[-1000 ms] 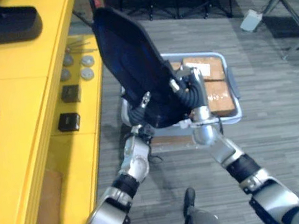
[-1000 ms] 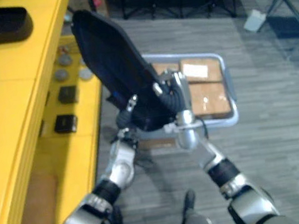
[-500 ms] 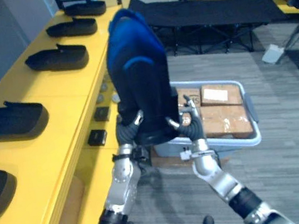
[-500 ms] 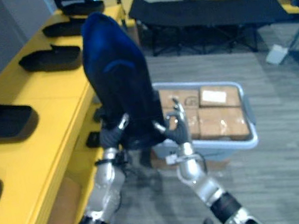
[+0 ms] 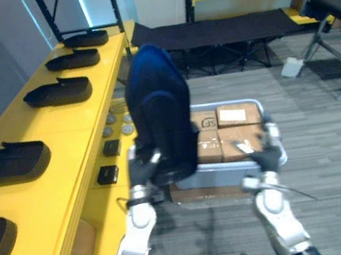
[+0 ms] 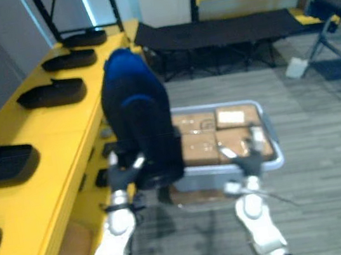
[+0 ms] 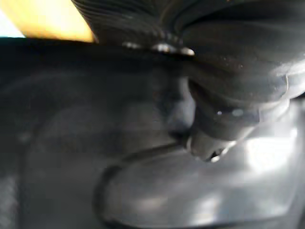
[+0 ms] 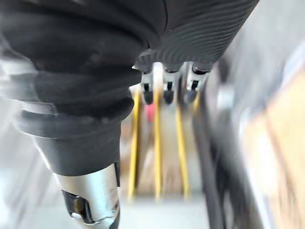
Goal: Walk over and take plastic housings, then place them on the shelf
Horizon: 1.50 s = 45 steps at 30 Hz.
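A large dark blue-black plastic housing [image 5: 160, 113] stands upright in front of me, above the floor beside the yellow shelf [image 5: 50, 136]. My left hand [image 5: 143, 169] is shut on its lower left edge; in the left wrist view the thumb [image 7: 209, 138] presses on the housing's dark inner surface [image 7: 95, 143]. My right hand [image 5: 266, 155] hangs apart from the housing, to its right, over the corner of the tote, with its fingers [image 8: 164, 90] straight and nothing in it. Several black housings [image 5: 57, 93] lie in a row on the shelf top.
A grey tote [image 5: 219, 176] with cardboard boxes [image 5: 239, 133] stands on the floor straight ahead. Small black blocks [image 5: 107, 174] and round discs sit on the shelf's lower ledge. A black cot [image 5: 207, 32] stands farther back, and a folding frame [image 5: 334, 19] is at the right.
My right hand has let go of the housing and swung out to the right, its fingers straightened. The housing now stands upright in the left hand alone. The camera has tilted up.
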Available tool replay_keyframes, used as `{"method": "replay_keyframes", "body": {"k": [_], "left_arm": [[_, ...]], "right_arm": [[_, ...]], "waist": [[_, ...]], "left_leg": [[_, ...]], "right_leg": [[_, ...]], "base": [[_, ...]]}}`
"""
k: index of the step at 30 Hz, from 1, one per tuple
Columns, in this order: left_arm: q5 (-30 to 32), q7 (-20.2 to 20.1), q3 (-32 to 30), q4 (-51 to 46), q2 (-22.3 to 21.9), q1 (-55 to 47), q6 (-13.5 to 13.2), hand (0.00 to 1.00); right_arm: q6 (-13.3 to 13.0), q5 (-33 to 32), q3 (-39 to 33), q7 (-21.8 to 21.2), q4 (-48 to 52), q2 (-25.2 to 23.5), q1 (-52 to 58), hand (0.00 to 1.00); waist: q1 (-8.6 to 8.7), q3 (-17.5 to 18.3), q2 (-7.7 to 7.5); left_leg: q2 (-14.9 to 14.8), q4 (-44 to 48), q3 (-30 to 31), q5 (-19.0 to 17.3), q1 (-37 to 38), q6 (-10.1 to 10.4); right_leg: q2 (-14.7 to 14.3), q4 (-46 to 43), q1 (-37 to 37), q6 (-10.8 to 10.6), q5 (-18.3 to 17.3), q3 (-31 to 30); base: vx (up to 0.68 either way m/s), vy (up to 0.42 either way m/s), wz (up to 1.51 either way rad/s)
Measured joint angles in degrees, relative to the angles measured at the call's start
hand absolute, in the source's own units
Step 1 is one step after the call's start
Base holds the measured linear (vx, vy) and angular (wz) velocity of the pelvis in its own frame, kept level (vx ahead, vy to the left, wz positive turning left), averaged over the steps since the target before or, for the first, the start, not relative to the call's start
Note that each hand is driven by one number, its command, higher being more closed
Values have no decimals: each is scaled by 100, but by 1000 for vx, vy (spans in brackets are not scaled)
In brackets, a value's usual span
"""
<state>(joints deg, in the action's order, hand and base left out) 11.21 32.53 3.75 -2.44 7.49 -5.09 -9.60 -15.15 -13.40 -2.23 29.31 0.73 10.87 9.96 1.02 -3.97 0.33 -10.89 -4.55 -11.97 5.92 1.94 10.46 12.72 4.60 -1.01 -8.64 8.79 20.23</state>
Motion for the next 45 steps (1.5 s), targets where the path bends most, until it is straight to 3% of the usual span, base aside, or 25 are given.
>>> {"method": "replay_keyframes", "body": {"k": [5, 9, 20, 26, 33, 40, 44, 45], "left_arm": [[134, 438, -62, -220, 36, -96, -3, 100], [132, 619, -247, -351, 35, -105, -78, 100], [-937, 380, -589, -957, -184, -417, -517, 100], [-1120, 414, -1333, -1642, -433, -660, -554, 100], [-1306, 307, -2581, -2446, -665, -1443, -953, 100], [-1330, 53, -3308, -2628, -918, -2079, -1017, 100], [-1565, -154, -3319, -2629, -930, -2056, -1147, 100], [-1643, -295, -3309, -2629, -918, -1898, -1166, 100]], "right_arm": [[-499, -174, 100, -706, -131, -218, 341, 0], [-630, -443, 76, -1107, -472, -312, 434, 0], [-920, -513, 85, -1564, -636, -429, 517, 0], [-985, -544, 770, -1839, -678, -457, -39, 0], [-979, 0, 1726, -1943, -1174, -499, -1005, 0], [-896, 65, 2003, -2126, -1243, -481, -1596, 0], [-657, 64, 2046, -2309, -1238, -443, -1565, 0], [-617, 68, 2016, -2309, -1210, -389, -1506, 0]], "waist": [[56, 53, -17], [110, 94, -47], [85, 159, 18], [-300, 182, 56], [-1128, 208, 35], [-1366, 213, -21], [-1336, 28, -58], [-1253, 12, -78]], "left_leg": [[0, 1, -37, -44, 4, 17], [0, 1, -48, -68, 5, 10], [14, 2, 190, -93, -47, 15], [88, 113, 911, -60, -373, 6], [311, 107, 1665, -29, -584, -22], [355, 134, 1580, -109, -400, -55], [392, 547, 1657, -269, -557, -134], [391, 619, 1596, -253, -714, -200]], "right_leg": [[2, 1, 15, 7, -8, -9], [4, 1, 15, -1, -26, -11], [20, 0, -121, -32, -104, 229], [46, -1, -434, -112, -194, 987], [125, -3, -828, -241, -345, 1785], [202, -60, -930, -192, -412, 1718], [207, -126, -1206, -218, -538, 2003], [205, -137, -1309, -273, -586, 2287]], "base": [[36, 8, -3], [0, 0, 0], [7, 5, 10], [11, 2, 61], [23, -5, 58], [13, 10, -4], [-24, -11, 33], [-59, -19, 82]]}}
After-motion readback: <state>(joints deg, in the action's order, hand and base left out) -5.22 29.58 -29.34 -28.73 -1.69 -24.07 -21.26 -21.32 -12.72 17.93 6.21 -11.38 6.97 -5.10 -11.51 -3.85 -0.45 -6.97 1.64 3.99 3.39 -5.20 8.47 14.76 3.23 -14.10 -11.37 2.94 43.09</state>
